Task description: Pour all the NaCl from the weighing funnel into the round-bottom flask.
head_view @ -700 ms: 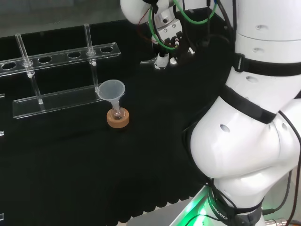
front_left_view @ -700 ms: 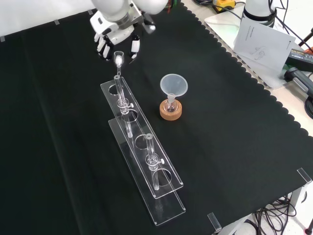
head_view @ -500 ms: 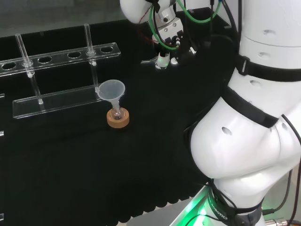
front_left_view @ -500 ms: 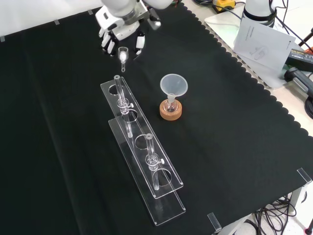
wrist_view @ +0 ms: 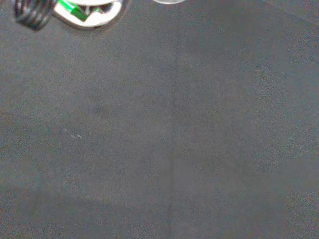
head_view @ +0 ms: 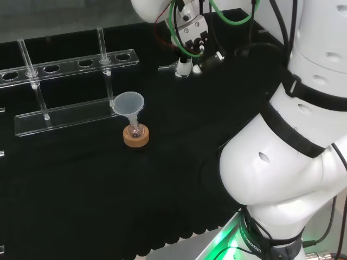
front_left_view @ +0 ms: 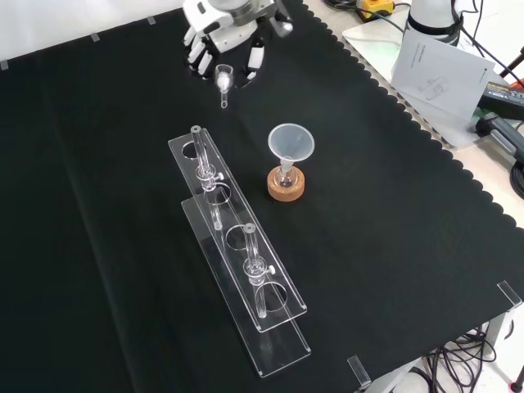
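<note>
Above black cloth, robot hand [front_left_view: 223, 51] pinches clear glass weighing funnel [front_left_view: 223, 82], stem sideways.

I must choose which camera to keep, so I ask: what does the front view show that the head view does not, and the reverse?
Front view: white paper sheets and cables beyond the cloth's edge.
Head view: the arm's big white links and a green light at its base.
Both: the hand holding the weighing funnel above the cloth, the clear rack, and the funnel standing in the flask on its cork ring.
</note>
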{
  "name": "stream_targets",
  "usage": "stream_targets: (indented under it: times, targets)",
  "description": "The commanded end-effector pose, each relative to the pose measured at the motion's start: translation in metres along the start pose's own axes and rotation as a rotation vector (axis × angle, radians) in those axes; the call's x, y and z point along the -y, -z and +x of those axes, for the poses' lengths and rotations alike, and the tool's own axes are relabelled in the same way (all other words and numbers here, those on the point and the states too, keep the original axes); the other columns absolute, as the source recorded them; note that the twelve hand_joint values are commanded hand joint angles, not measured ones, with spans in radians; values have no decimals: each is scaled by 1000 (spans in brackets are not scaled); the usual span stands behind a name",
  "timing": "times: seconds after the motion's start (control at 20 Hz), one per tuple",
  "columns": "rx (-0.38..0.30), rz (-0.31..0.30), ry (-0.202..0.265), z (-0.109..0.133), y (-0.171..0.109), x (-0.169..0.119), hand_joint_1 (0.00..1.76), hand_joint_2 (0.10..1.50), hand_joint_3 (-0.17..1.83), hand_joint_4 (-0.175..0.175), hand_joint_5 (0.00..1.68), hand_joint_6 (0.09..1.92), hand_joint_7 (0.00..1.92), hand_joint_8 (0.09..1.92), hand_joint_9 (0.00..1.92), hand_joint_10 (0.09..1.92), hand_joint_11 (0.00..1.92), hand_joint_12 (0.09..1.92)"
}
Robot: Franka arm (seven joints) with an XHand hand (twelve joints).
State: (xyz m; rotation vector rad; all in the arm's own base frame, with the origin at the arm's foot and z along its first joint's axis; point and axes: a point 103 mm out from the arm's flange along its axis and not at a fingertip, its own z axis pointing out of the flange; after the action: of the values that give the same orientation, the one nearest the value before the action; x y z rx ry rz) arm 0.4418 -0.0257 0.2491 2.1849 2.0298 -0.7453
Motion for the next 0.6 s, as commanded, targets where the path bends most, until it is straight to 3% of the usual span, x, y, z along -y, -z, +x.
stream_targets:
  times: [0.05,0.6]
  targets:
    - [79,15,-46,32,24,68,1086,747,573,175,1153,849,614,685,912,431,691,1145]
    - [133,5,-41,64,40,109,1086,749,570,175,1152,850,613,686,913,428,694,1142]
